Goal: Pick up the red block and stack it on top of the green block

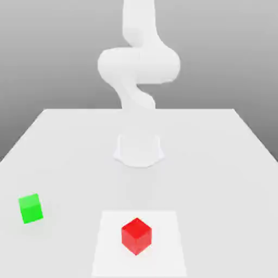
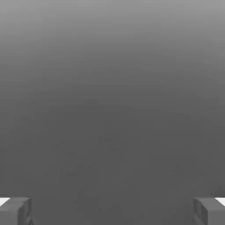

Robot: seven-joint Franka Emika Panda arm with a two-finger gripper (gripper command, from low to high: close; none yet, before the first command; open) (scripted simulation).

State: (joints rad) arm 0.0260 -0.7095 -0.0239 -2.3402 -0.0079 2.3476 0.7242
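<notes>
Red block (image 1: 136,236): one; green block (image 1: 31,208): one; gripper (image 2: 112,212): one.

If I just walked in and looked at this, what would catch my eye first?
Probably the red block, vivid on a bright white patch near the front of the pale table. Next would come the green block, sitting apart toward the exterior view's left. Behind them, the big white arm rises from the middle of the table.
</notes>
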